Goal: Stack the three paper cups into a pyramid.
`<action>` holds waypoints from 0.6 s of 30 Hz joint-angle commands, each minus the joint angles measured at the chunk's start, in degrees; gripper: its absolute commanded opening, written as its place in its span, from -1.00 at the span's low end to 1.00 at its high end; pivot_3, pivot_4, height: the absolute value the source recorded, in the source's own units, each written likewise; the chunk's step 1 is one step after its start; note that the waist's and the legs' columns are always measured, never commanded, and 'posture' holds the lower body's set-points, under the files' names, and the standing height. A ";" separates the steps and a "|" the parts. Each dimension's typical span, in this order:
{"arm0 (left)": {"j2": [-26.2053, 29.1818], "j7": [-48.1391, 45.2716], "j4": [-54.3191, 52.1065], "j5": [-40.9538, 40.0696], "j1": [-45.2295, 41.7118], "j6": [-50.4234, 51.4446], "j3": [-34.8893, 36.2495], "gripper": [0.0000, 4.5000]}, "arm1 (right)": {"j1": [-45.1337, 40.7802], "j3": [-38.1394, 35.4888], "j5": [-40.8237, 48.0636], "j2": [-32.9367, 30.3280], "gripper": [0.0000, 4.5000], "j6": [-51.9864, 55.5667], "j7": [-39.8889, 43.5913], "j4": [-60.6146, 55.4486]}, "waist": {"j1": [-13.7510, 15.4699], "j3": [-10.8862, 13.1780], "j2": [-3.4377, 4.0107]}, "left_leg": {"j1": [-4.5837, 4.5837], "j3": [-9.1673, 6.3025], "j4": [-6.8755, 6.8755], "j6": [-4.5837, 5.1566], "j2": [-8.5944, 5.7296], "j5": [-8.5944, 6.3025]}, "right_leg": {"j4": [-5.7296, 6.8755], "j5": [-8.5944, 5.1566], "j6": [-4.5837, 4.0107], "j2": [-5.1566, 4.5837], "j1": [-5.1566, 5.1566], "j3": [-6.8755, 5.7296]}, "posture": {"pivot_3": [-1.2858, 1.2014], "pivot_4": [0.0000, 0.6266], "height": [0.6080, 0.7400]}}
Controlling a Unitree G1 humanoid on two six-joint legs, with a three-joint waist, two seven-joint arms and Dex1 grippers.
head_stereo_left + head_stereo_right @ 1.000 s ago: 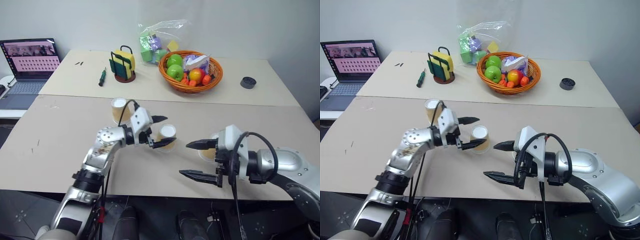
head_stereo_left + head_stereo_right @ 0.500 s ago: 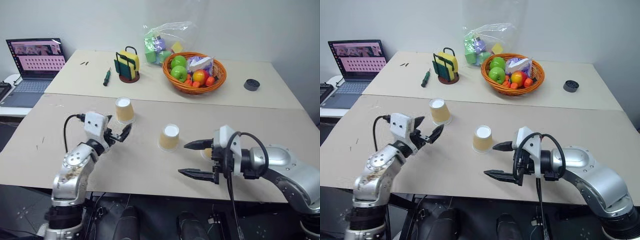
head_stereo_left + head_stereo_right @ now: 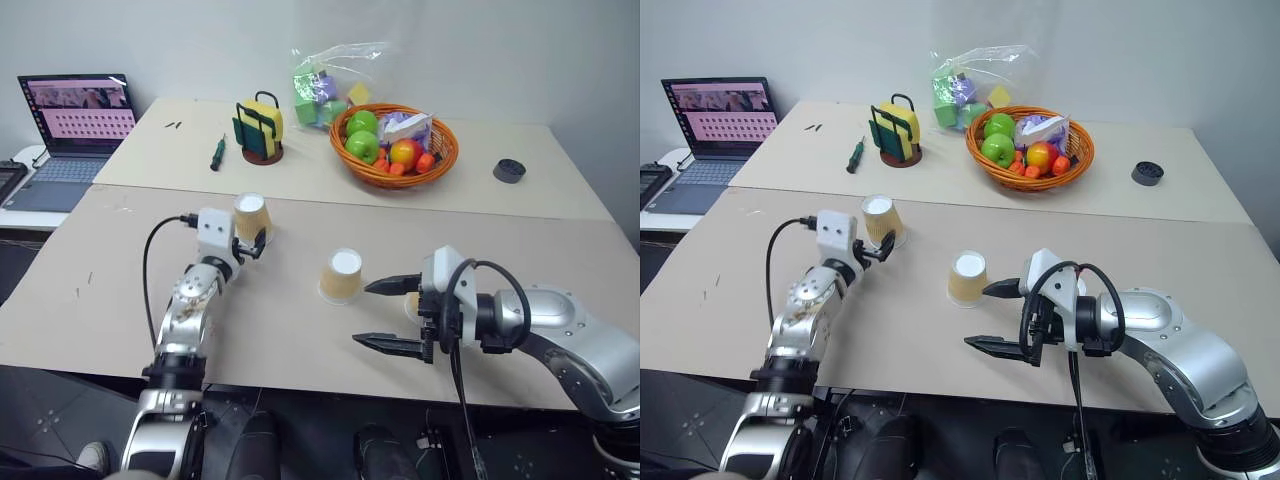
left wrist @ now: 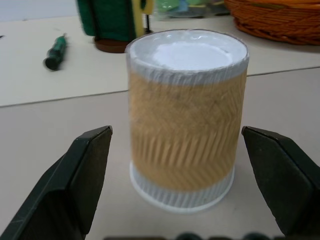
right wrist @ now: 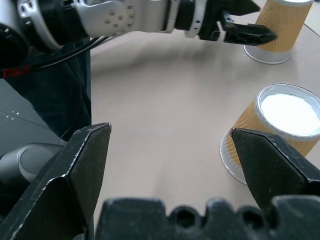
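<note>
The third paper cup [image 3: 411,303] sits almost wholly behind the right gripper [image 3: 388,314], so only a sliver of tan shows and its state cannot be told. The far cup [image 3: 251,216] is partly covered by the left gripper [image 3: 252,243]. In the right wrist view that same cup is cut off by the picture's edge. The laptop [image 3: 68,135] is wholly in view, and what is on its screen is too small to read. The contents of the plastic bag [image 3: 328,82] are blurred shapes of green and purple. The small dark round thing [image 3: 509,170] near the table's far corner is too small to name.
</note>
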 commanded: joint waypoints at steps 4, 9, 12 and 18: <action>0.56 -1.47 13.32 0.36 -10.54 -7.28 0.50 0.97 | -0.47 -1.70 0.03 -0.36 1.00 -0.45 -0.12 -1.39 | -0.05 0.00 0.00 | -0.05 -0.01 -0.10 0.00 0.00 0.00 | -0.13 0.00 0.01 0.00 -0.01 -0.04 | 0.03 -0.52 0.02; 0.41 -2.07 17.88 0.09 -13.52 -10.15 0.51 0.97 | -0.17 -1.58 -0.05 -0.20 1.00 -0.43 -0.50 -1.71 | -0.05 0.00 0.00 | -0.12 -0.04 -0.12 0.01 0.00 -0.01 | -0.23 0.01 0.01 -0.01 0.00 -0.10 | 0.03 -0.52 0.02; 0.71 -3.80 16.14 0.39 -12.39 -10.96 -0.52 0.68 | -0.04 -1.49 -0.40 -0.22 1.00 -0.47 -0.83 -1.56 | -0.03 0.00 0.00 | -0.13 -0.05 -0.13 0.00 0.00 -0.01 | -0.23 0.01 0.01 -0.01 0.00 -0.12 | 0.03 -0.52 0.02; 3.26 -9.64 6.11 1.57 -6.43 -13.38 -3.60 0.19 | 0.68 -0.93 -0.90 0.01 1.00 -0.53 -1.27 -1.63 | -0.25 0.00 0.00 | -0.13 -0.07 -0.15 0.00 0.01 -0.01 | -0.23 0.01 0.01 -0.01 0.00 -0.15 | 0.03 -0.52 0.02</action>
